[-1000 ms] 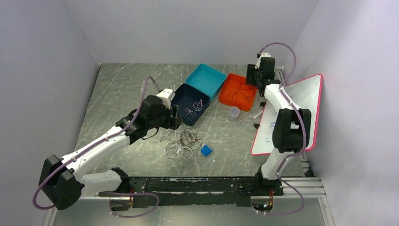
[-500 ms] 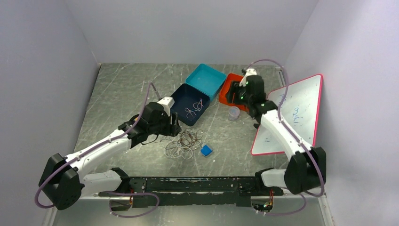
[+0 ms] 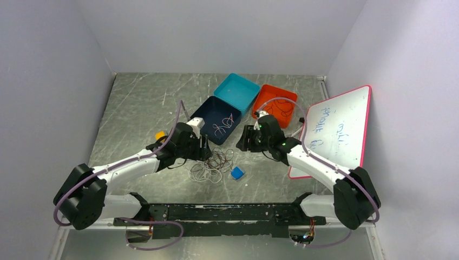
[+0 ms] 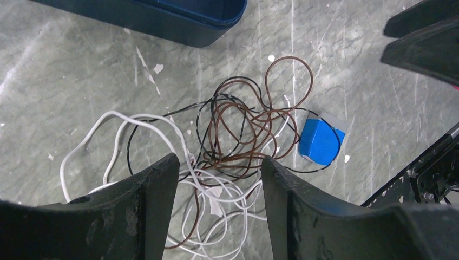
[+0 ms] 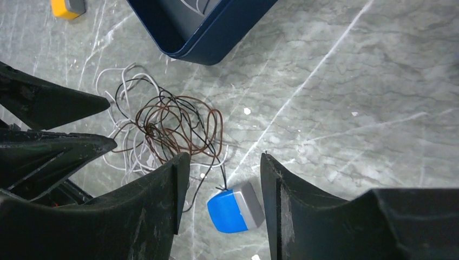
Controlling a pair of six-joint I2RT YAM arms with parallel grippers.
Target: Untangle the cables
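The cables (image 3: 212,165) lie as one tangle of white, brown and black loops on the grey marbled table, also seen in the left wrist view (image 4: 238,146) and the right wrist view (image 5: 173,130). My left gripper (image 3: 204,147) hovers at the tangle's left side. Its jaws (image 4: 219,162) are open and hold nothing, with white loops on the table beneath the gap. My right gripper (image 3: 243,142) hangs to the tangle's upper right, open and empty (image 5: 224,158). A black cable runs to a blue block (image 5: 235,207) below its gap.
The blue block (image 3: 237,173) sits right of the tangle. Behind stand a navy box (image 3: 214,111) holding a whitish cable, a teal box (image 3: 236,91) and an orange tray (image 3: 266,89) with dark cables. A whiteboard (image 3: 335,130) leans at right. A yellow block (image 3: 160,135) lies left.
The right arm has swung from the orange tray at the back down to the middle, beside the tangle, its jaws narrowing a little. The left gripper has shifted slightly towards the tangle.
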